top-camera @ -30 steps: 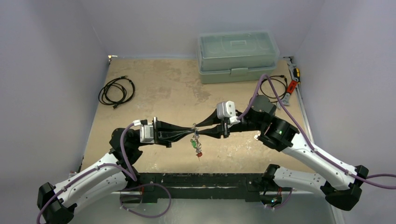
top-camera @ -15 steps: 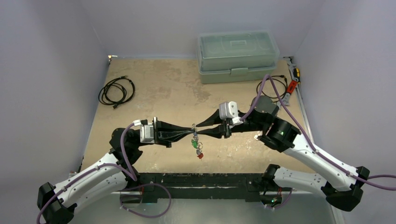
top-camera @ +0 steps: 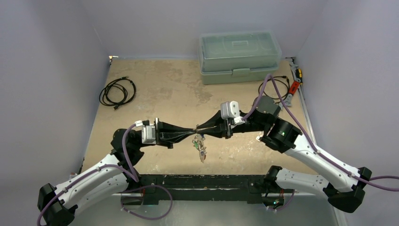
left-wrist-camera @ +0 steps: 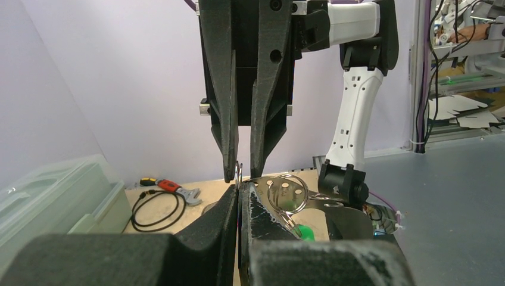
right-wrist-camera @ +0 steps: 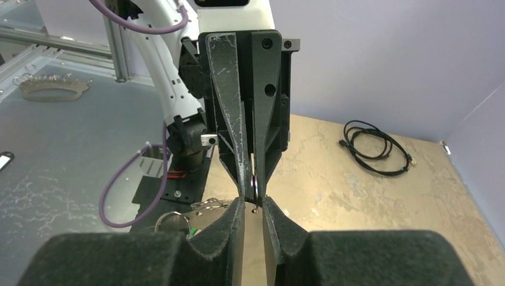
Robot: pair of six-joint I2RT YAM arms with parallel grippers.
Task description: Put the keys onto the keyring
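My left gripper [top-camera: 192, 131] and right gripper [top-camera: 199, 129] meet tip to tip above the middle of the table. In the left wrist view the left gripper [left-wrist-camera: 239, 189] is shut on the thin keyring [left-wrist-camera: 239, 173], seen edge-on. The right gripper's fingers [left-wrist-camera: 262, 143] come down around the same ring with a narrow gap. In the right wrist view the right gripper [right-wrist-camera: 253, 204] stands slightly open around the keyring [right-wrist-camera: 254, 186]. The keys [top-camera: 200, 147] hang below the tips. A silvery key with holes [left-wrist-camera: 284, 189] and a green tag [left-wrist-camera: 305, 231] show beside the left fingers.
A clear plastic box [top-camera: 239, 56] stands at the back. A coiled black cable [top-camera: 117, 92] lies at the left. Another cable [top-camera: 275, 87] and a red-handled wrench [top-camera: 294, 87] lie at the right edge.
The right gripper's fingers have narrowed from partly open to a small gap around the keyring. The hanging keys have swung and turned a little. The left gripper has stayed put.
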